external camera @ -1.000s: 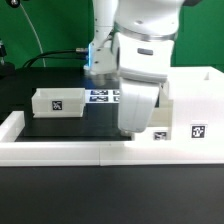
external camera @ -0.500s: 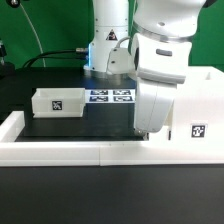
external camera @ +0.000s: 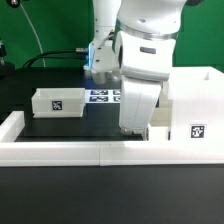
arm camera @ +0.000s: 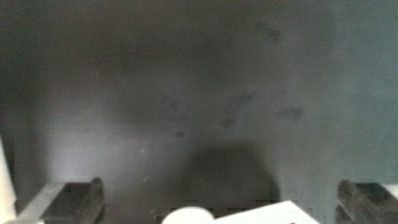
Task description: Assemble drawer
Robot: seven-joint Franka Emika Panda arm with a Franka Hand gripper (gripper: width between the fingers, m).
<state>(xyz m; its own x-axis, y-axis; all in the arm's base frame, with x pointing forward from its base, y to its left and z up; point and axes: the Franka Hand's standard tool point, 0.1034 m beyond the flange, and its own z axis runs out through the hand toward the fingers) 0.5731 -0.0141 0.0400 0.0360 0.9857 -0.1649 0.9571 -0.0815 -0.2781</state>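
Observation:
The big white box housing (external camera: 190, 100) stands at the exterior view's right, with a tag (external camera: 197, 130) on its front. A small white tray (external camera: 58, 102) with a tag sits at the left on the black table. My gripper (external camera: 133, 132) hangs low just left of the housing, its fingers hidden by the hand in this view. In the wrist view the two fingertips (arm camera: 68, 200) stand wide apart, so my gripper (arm camera: 214, 205) is open. A white part's edge (arm camera: 222, 216) shows between them, untouched; I cannot tell which part it is. The second tray is hidden.
The marker board (external camera: 108, 96) lies flat at the back centre. A long low white border wall (external camera: 70, 152) runs along the front, with a short arm (external camera: 10, 125) at the left. Black table (external camera: 60, 128) shows between tray and gripper.
The arm swung toward the exterior view's right half a second ago and has come back left, to about where it stood one second ago. The tray and housing have not moved.

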